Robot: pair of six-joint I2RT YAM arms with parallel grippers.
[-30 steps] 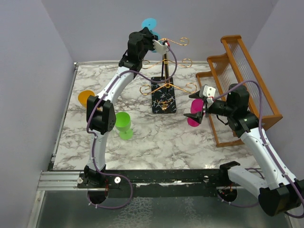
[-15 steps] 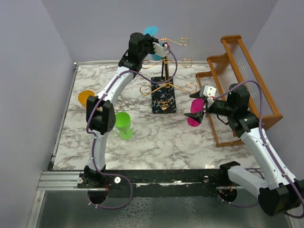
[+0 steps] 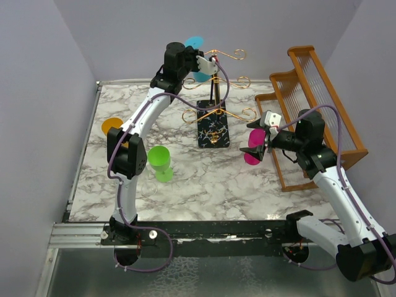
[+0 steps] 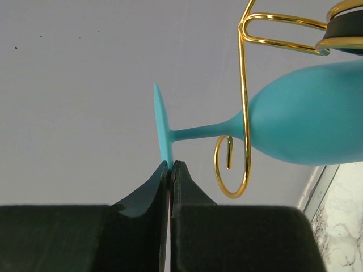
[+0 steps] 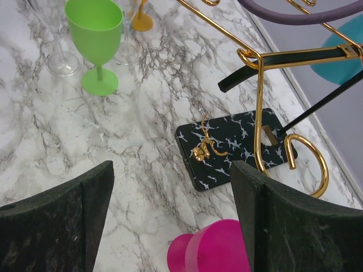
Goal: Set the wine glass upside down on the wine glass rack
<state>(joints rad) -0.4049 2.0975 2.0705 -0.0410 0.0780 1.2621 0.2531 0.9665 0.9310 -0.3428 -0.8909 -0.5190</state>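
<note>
Over the glossy, grey-veined marble table (image 3: 185,179), I am working at the top of the wine glass rack (image 3: 216,93), thin gold wire curling off a dark post on a black speckled base. Since a second ago I have been easing the wine glass (image 4: 300,119) down toward the top tier. One scroll arm (image 4: 245,85) is now crossing just where the slim stem meets the matte teal bowl, with the flat foot on my side. I judge it nearly hung, with release coming next. My left gripper (image 4: 171,170) is pinching fully closed on the foot's thin rim. My right gripper (image 5: 170,170) is waiting, its jaws spread wide and empty, high above a matte magenta glass (image 5: 218,249).
</note>
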